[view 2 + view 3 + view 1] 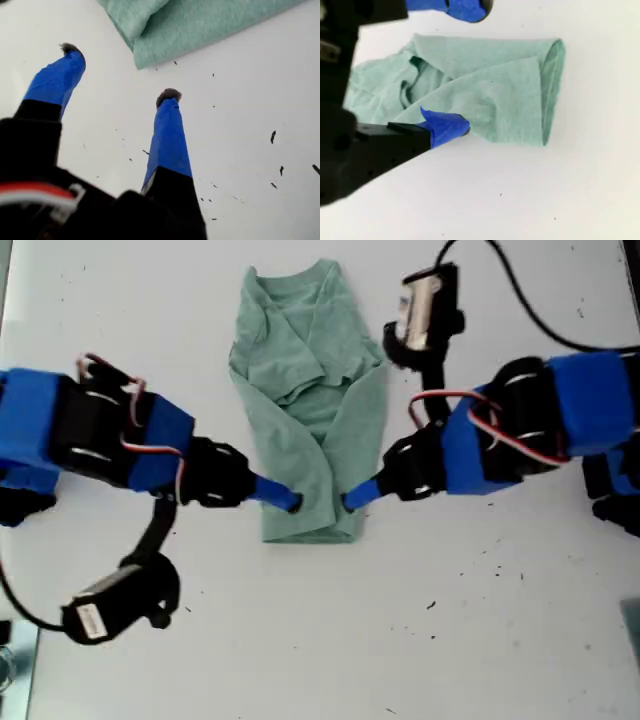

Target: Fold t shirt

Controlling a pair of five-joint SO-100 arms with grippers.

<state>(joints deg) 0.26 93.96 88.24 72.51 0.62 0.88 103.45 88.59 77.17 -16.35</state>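
While folded narrow on the table (pixel 500 640), t shirt (pixel 305 390) between both grippers, my first gripper (pixel 120 72) spread just short of its hem corner, my second gripper (pixel 472 66) spread, one fingertip (pixel 447 125) above its side edge.

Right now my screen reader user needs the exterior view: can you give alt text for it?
A sage-green t shirt, folded into a narrow strip, lies on a white table. Two blue arms reach in from the exterior view's left and right, their end effector tips at the shirt's lower edge. A few dark specks dot the table.
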